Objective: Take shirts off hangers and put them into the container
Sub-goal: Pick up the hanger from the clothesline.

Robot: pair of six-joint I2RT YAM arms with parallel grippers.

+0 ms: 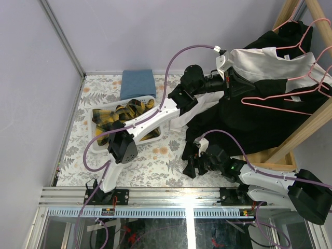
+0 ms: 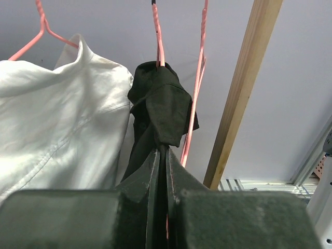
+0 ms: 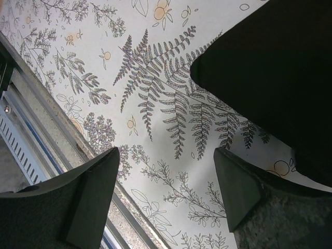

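Currently clamping left gripper (image 2: 166, 155) tight on black shirt (image 2: 163, 111), up at wooden rack (image 2: 241, 98), w/ fabric bunching round pink hanger (image 2: 157, 36), just beside white shirt (image 2: 57, 119). Hovering right gripper (image 3: 166, 153) low over floral table (image 3: 155, 78), w/ jaws gaping wide, gripping nothing, near edge of black cloth (image 3: 270, 67). Also seeing container (image 1: 98, 115) at table's left, w/ plaid shirt (image 1: 124, 115) lying inside.

On the table (image 1: 155, 161) the basket (image 1: 101, 111) sits at left, a shirt (image 1: 122, 115) in it and a folded cloth (image 1: 138, 84) just behind. At right, shirts (image 1: 259, 119) hang on hangers (image 1: 306, 70) from a wooden rack (image 1: 306, 132), with a tray (image 1: 270, 158) beneath. My left gripper (image 2: 165, 171) is up among them, clamped on one hanging shirt (image 2: 163, 109). My right gripper (image 3: 168, 166) hovers low, just beside their lower edge.
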